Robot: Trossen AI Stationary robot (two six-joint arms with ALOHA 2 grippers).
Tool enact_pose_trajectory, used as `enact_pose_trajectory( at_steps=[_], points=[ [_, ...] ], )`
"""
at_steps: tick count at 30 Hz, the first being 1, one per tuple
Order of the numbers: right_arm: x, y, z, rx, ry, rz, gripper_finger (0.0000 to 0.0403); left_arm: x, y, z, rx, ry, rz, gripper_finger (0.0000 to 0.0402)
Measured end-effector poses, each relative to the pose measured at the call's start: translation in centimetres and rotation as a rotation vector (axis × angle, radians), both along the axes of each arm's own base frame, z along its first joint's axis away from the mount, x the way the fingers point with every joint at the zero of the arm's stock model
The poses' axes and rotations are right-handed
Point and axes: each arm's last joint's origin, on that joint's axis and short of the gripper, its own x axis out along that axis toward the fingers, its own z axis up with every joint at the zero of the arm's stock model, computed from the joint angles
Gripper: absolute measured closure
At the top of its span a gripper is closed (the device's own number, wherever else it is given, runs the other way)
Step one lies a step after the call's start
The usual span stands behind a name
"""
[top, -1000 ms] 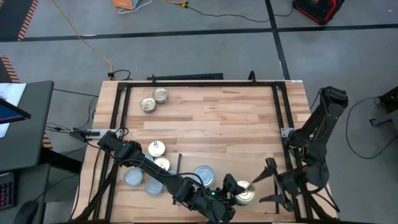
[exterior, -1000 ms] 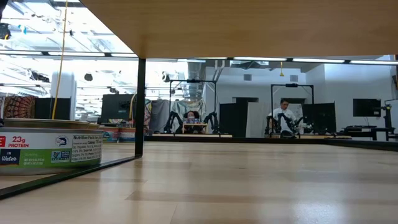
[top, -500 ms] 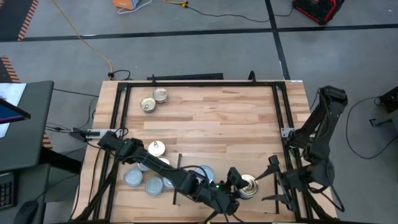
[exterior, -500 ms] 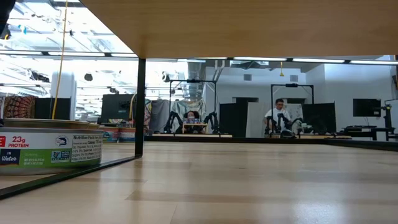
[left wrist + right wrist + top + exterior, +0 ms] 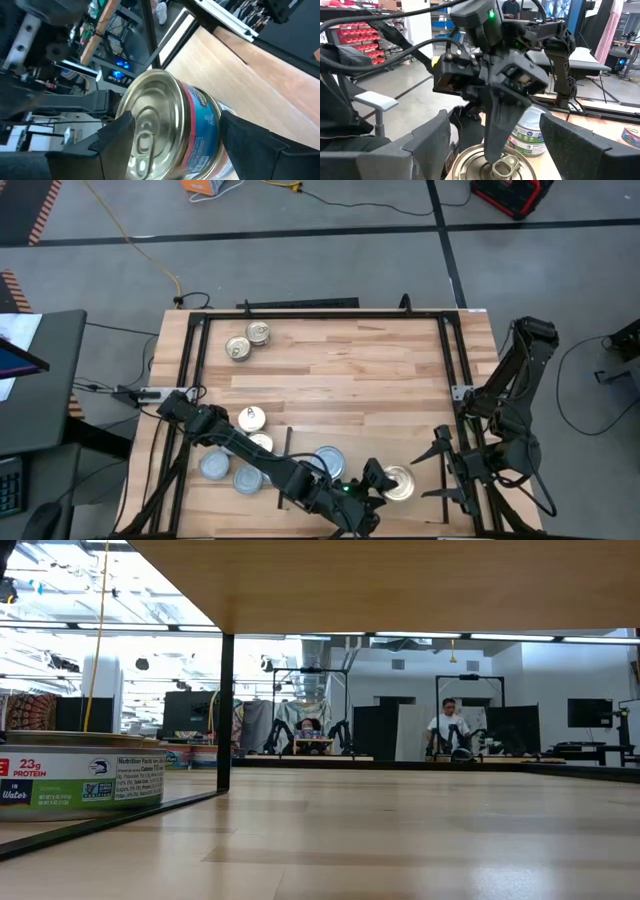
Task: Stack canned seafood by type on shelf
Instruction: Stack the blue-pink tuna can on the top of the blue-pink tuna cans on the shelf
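Holding tight: the left claw (image 5: pixel 377 483) has a gold-lid tin (image 5: pixel 398 482) between its fingers, near the front edge of the table (image 5: pixel 380 370), toward the front right corner.
Good way to do it: I think the tin should be pinched by its round sides, not its flat faces as now, be kept flat, and go down slowly on a tin of the same kind, so the pile does not tip.
Where it may go: two gold tins (image 5: pixel 246 342) sit side by side near the back left corner; silvery tins (image 5: pixel 216 468) lie by the front left part.
Left arm pose: it lies low and long along the front of the table, with the wrist bent toward the tin.
Left wrist look: the tin shows tipped, with a red and blue label.
Right claw (image 5: pixel 448 465): fingers apart, holding nothing, waiting at the right edge, just beside the tin.
Shelf: I cannot tell it from the table.
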Motion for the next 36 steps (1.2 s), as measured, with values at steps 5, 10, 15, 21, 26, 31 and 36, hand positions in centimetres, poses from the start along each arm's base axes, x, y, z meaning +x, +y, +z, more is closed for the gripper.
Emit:
enact_pose_trajectory(
  at_steps=[5,10,15,21,26,31,36],
  points=[
    [0.0,0.0,-0.1,-0.014,0.007,-0.003,0.0072,-1.4,-0.8,2.0,-0.018,-0.048,-0.008,0.0124],
    [0.0,-0.2,-0.2,-0.028,0.005,-0.056,0.0072,-4.3,-0.8,6.2,-0.120,-0.097,-0.007,0.0124],
    [0.3,-0.7,-0.2,-0.035,0.014,-0.078,0.0072,-6.9,2.2,9.6,-0.336,0.004,0.005,0.0130],
    [1.5,-2.5,-0.3,-0.010,0.060,-0.161,0.0072,-8.6,5.3,10.0,-0.402,0.095,0.114,0.0156],
    [1.9,-4.2,0.5,0.038,0.050,-0.197,0.0072,-10.8,7.5,8.8,-0.393,0.096,0.198,0.0182],
    [1.6,-6.8,2.0,0.071,0.004,-0.237,0.0072,-14.1,10.9,7.3,-0.475,-0.034,0.240,0.0202],
    [2.7,-9.9,2.4,0.120,0.012,-0.316,0.0072,-18.5,16.3,5.8,-0.596,-0.203,0.347,0.0208]
  ],
)
